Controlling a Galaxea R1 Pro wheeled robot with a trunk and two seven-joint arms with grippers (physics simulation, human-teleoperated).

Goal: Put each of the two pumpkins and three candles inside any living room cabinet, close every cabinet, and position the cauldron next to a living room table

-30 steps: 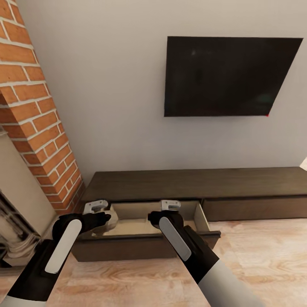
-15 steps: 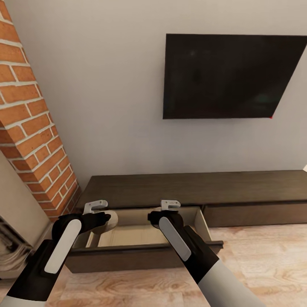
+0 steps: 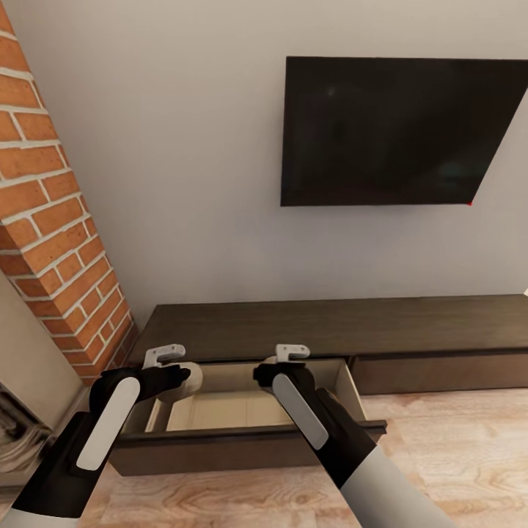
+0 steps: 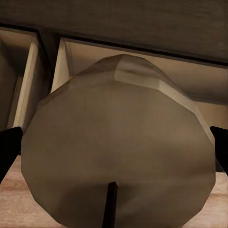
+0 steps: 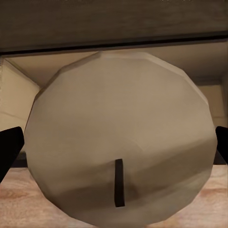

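So you hold one candle (image 4: 118, 147) clamped in your left gripper (image 3: 167, 357) and another candle (image 5: 118, 142) in your right gripper (image 3: 292, 353), both hanging over the cabinet's (image 3: 330, 323) open drawer (image 3: 220, 411), probably ready for dropping inside

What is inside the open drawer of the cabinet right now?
The open drawer shows a bare pale beige floor. Both arms hang over it, each gripper shut on a candle: left, right. The drawer's corners beneath the arms are covered.

Living room: wall television (image 3: 392, 132), cabinet (image 3: 330, 330)
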